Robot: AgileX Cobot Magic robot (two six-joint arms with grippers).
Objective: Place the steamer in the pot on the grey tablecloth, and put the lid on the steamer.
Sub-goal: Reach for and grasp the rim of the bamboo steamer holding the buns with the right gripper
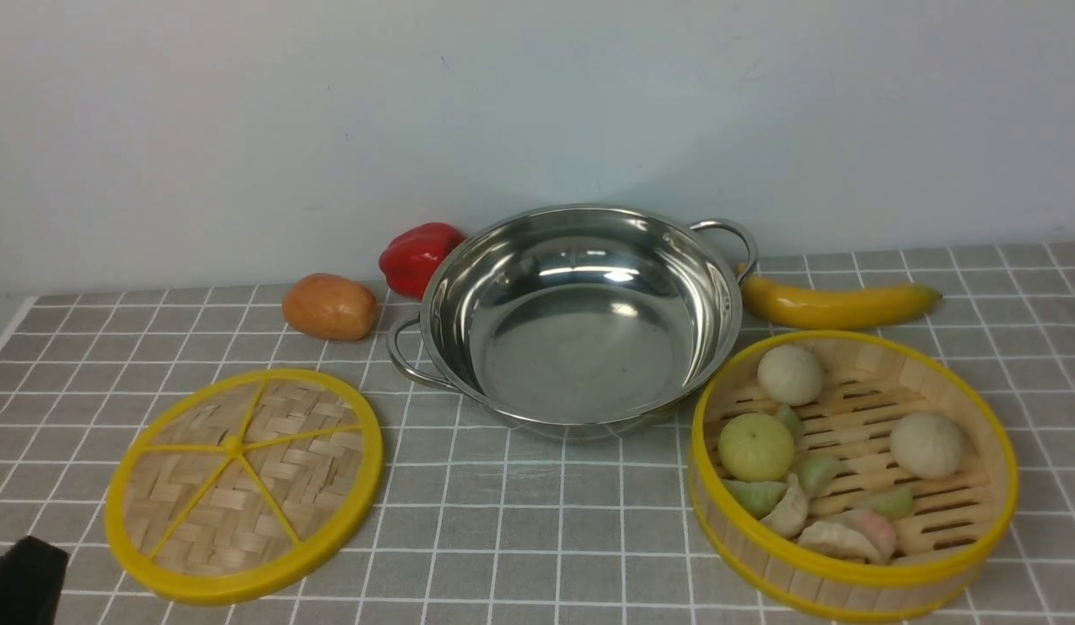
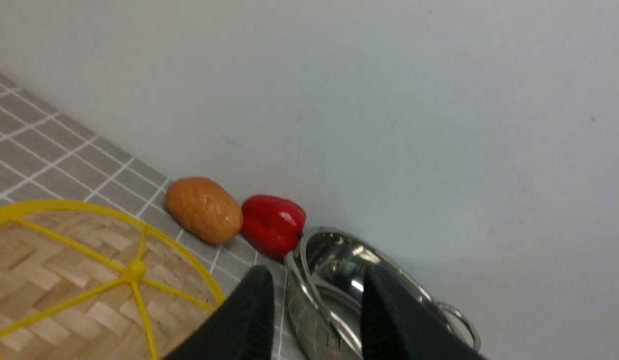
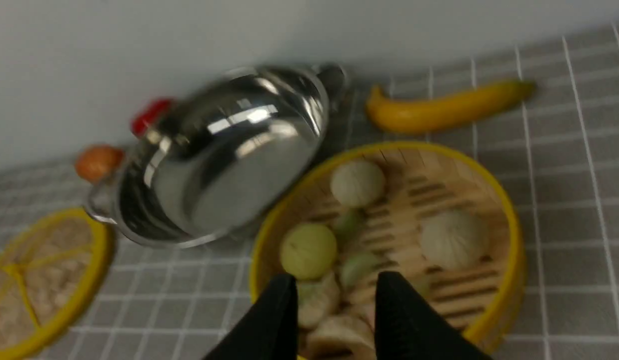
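The steamer (image 1: 859, 404) is sitting on the grey tablecloth (image 1: 537, 521) at front right, just beside the pot (image 1: 581, 347) and outside it, and is carrying buns and dumplings (image 1: 755, 447). The pot is standing at the centre. The lid (image 1: 242, 486) is lying flat on the cloth at front left, apart from the pot. A potato (image 1: 329, 305), a red pepper (image 1: 416, 256) and a banana (image 1: 837, 304) are lying behind, near the wall. The left gripper (image 2: 317, 280) is hanging near the lid, jaws parted and gripping nothing. The right gripper (image 3: 337, 282) is hovering back from the steamer, jaws likewise parted and holding nothing.
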